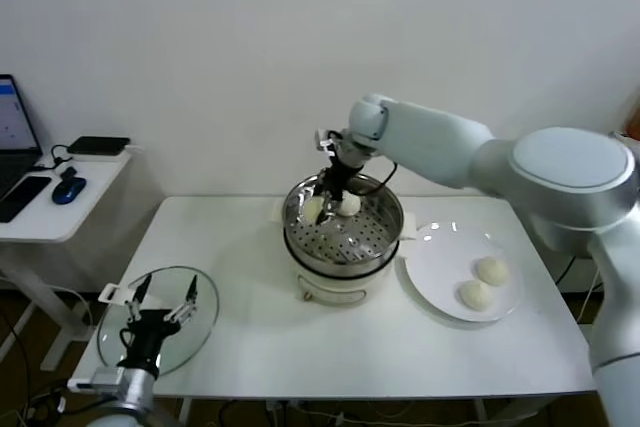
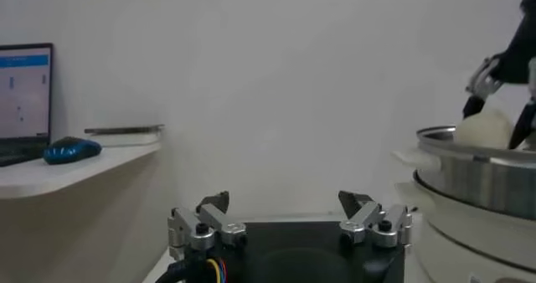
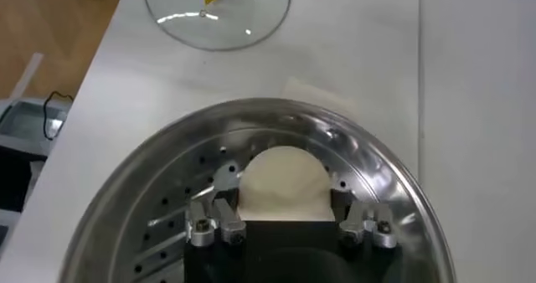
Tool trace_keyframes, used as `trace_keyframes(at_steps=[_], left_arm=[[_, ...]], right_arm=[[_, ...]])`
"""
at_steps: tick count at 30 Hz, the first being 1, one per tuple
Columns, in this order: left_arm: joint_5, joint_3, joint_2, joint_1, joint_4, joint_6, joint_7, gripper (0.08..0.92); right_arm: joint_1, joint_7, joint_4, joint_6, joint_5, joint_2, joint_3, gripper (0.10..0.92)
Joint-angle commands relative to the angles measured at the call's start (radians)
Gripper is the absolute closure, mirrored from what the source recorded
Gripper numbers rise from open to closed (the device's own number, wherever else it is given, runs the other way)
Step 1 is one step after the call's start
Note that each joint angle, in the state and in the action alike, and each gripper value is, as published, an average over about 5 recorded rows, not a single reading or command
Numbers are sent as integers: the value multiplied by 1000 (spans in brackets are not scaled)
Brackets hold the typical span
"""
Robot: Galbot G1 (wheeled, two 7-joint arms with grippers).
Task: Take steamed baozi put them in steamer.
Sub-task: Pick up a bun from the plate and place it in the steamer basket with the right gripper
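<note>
Looks like mid-drop-off: right gripper (image 1: 338, 199) is down inside the steamer (image 1: 375, 242), jaws clamped on a baozi (image 3: 285, 182), one bun (image 1: 313, 209) already beside it. Two more (image 1: 483, 283) wait on the plate (image 1: 430, 272). Next it needs to let go and lift clear. Left gripper (image 1: 160, 305) idles over the lid (image 1: 205, 312) on the desk (image 1: 290, 332), jaws apart.

Right gripper (image 1: 338, 199) is lowered into the steamer (image 1: 343, 227), jaws closed around one baozi (image 1: 349, 204). A second baozi (image 1: 313, 209) sits just beside the jaws. Left gripper (image 1: 160, 304) hangs spread above the glass lid (image 1: 200, 322).
</note>
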Motion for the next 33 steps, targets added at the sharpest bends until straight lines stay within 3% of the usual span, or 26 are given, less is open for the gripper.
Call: trace_keyframes(at_steps=[1, 18, 25, 33], left_arm=[[-5, 0, -2, 0, -9, 2, -1, 177], [-5, -2, 1, 4, -8, -1, -1, 177], [-6, -4, 6, 9, -7, -4, -1, 177], [-7, -4, 5, 12, -6, -4, -2, 177]], right_arm=[[-67, -4, -128, 14, -13, 89, -10, 321], [-101, -3, -165, 23, -57, 98, 22, 313], [-104, 0, -161, 33, -79, 91, 33, 217], [-43, -13, -80, 24, -53, 38, 26, 203]])
